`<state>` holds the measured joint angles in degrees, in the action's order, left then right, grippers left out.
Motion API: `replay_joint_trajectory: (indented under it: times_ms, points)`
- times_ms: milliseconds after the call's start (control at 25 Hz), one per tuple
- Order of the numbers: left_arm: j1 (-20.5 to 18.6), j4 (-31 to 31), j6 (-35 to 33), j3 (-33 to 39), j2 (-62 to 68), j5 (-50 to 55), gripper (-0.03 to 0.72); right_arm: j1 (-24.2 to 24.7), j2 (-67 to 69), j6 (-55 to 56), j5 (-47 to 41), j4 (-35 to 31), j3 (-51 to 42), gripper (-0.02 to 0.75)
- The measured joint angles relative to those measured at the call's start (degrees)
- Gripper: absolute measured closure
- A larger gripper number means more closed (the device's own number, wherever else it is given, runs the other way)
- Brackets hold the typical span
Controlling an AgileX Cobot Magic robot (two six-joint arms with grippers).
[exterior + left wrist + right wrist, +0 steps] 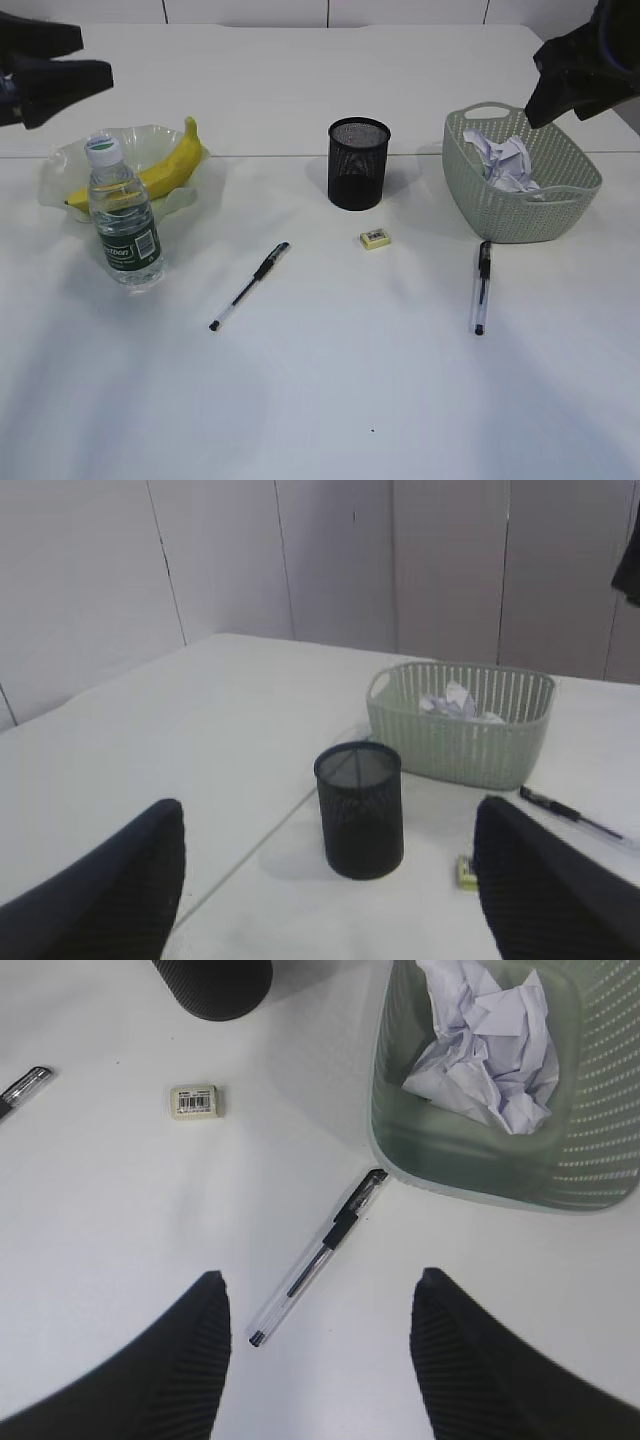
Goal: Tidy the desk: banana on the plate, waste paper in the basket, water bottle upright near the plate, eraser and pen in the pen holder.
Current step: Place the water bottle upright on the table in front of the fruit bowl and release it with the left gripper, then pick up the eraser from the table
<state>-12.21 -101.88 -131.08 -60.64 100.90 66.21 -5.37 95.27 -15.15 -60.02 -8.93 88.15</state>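
Right gripper [318, 1345] is spread open with nothing in it, hovering over the pen [320, 1255] beside the basket [470, 1165] near the desk's right edge. It's light, stiff, slippery (I'd pinch mid-barrel).

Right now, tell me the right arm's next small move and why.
Probably lower the open right gripper onto the pen lying beside the basket. The pen sits just ahead of its empty fingers, the waste paper is already binned, and the pen holder holds no pens yet.
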Motion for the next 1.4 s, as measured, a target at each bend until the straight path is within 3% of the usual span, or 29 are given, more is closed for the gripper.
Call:
replay_joint_trajectory:
  times_ms: [360, 640, 800, 920, 1120, 1400]
  points:
    - [0.0, 2.85, 16.62, 0.0, -13.78, -9.3, 0.045, 0.0, -0.29, 0.0, 0.0, 0.0, 0.0, 0.308]
    - [4.51, 15.52, 33.36, 0.1, -22.03, -17.7, 0.062, 0.0, -4.19, 0.0, -0.24, 0.1, 0.0, 0.308]
    - [8.95, 27.31, 45.52, 0.1, -25.5, -22.15, 0.07, 0.0, -5.7, 0.18, -0.88, 0.1, 0.0, 0.308]
    - [10.91, 40.04, 57.59, 0.1, -27.67, -24.05, 0.074, -0.11, -6.91, 0.79, -1.11, 0.1, 0.0, 0.307]
    - [11.12, 52.18, 78.37, 0.1, -29.68, -23.73, 0.082, -2.37, -8.28, 1.9, -1.78, 0.86, -0.54, 0.307]
    - [11.12, 70.93, 97.7, 0.21, -32.89, -14.18, 0.112, -5.29, -9.04, 5.4, -4.1, 5.6, -3.2, 0.307]
